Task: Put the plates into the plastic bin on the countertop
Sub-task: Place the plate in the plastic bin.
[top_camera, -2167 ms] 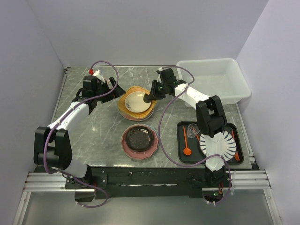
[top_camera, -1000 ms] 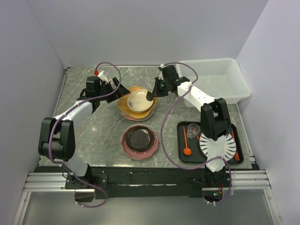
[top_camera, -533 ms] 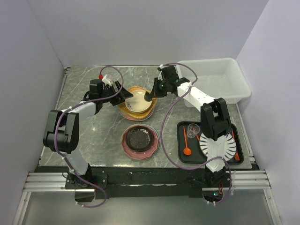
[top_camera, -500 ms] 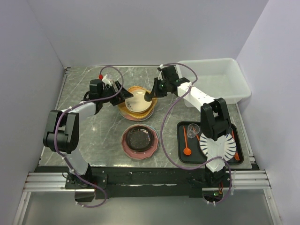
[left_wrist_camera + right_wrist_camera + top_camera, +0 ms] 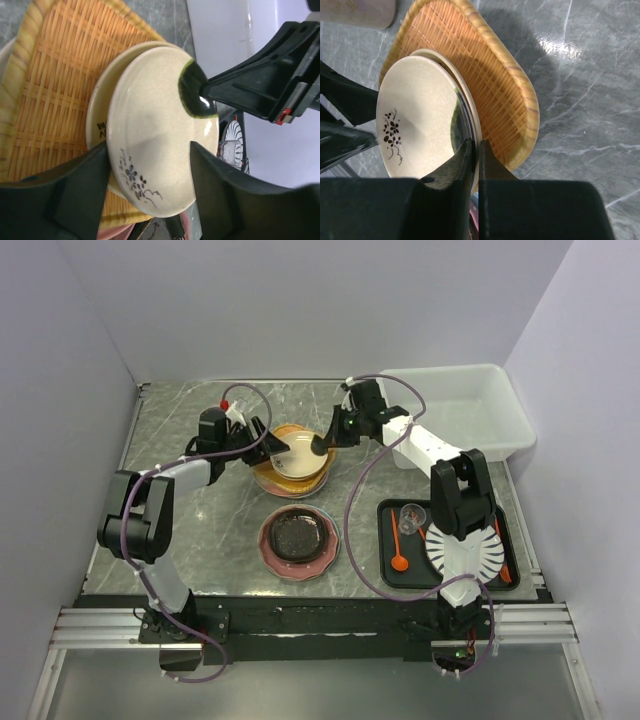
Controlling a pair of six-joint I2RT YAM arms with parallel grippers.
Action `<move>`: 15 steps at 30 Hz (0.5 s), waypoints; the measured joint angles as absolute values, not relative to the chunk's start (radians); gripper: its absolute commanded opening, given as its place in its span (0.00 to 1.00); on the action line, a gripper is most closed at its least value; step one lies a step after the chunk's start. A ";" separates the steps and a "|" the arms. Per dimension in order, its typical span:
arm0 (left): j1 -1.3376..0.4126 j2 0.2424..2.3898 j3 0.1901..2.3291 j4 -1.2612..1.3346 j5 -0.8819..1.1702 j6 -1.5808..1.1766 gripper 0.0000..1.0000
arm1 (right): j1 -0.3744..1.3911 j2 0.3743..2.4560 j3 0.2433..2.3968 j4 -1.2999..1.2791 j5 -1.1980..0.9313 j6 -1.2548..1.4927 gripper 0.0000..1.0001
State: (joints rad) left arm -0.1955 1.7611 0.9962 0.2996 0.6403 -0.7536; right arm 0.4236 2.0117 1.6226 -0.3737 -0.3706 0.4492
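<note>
A small cream plate (image 5: 292, 454) with a dark flower mark stands tilted on its edge over the orange rounded-square plate (image 5: 300, 477), which tops a stack. My right gripper (image 5: 322, 447) is shut on the cream plate's right rim; the right wrist view shows the grip (image 5: 475, 146) on the plate (image 5: 415, 130). My left gripper (image 5: 265, 448) is open, its fingers either side of the plate's left edge, as the left wrist view shows (image 5: 147, 150). A black speckled plate (image 5: 298, 536) lies on a pink plate (image 5: 268, 545) nearer me. The plastic bin (image 5: 465, 410) stands at the back right.
A black tray (image 5: 385, 515) at the front right holds a white plate with black stripes (image 5: 462, 550), a clear glass (image 5: 409, 518) and orange spoons (image 5: 399, 558). The marble countertop (image 5: 190, 530) is bounded by walls at the back and sides.
My left arm has moved right, bringing its open gripper from beside the stack up to the cream plate's left edge. My right gripper has closed on the plate's rim.
</note>
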 measured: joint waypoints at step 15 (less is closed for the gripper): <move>-0.191 1.814 1.005 0.316 0.677 -0.797 0.01 | 0.403 1.987 1.558 -0.316 -0.412 0.460 0.48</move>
State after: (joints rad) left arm -0.1913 1.8145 1.0046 0.3161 0.6765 -0.7967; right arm 0.4030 1.9865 1.5581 -0.3161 -0.4118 0.4603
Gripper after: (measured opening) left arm 0.056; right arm 0.267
